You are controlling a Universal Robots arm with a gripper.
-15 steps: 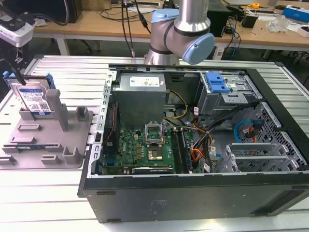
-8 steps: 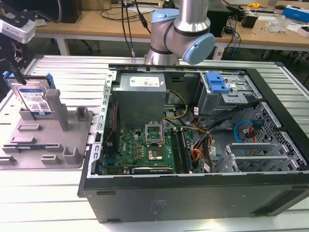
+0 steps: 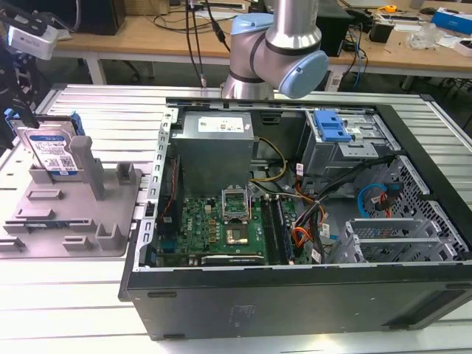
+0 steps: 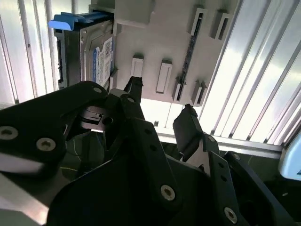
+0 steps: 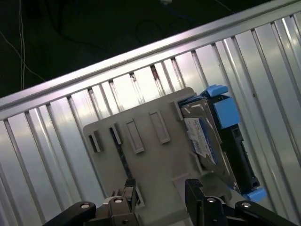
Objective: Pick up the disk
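Observation:
The disk (image 3: 50,151) stands on edge in the grey fixture (image 3: 74,214) at the exterior view's left. It is silver, with a white-and-blue label and blue side rails. In both wrist views my gripper (image 4: 160,101) hangs above the fixture, open, with nothing between its black fingers (image 4: 134,89). The disk (image 4: 96,52) sits off to one side of the fingers, apart from them. The first wrist view shows the gripper (image 5: 162,188) over the fixture's flat plate (image 5: 150,155), with the disk (image 5: 207,136) beside it.
An open computer case (image 3: 295,206) with motherboard, cables and a blue drive-cage bracket (image 3: 330,125) takes up the table's middle and right. The arm's base (image 3: 276,44) rises behind it. The table is ribbed aluminium (image 3: 66,295). Wooden benches stand at the back.

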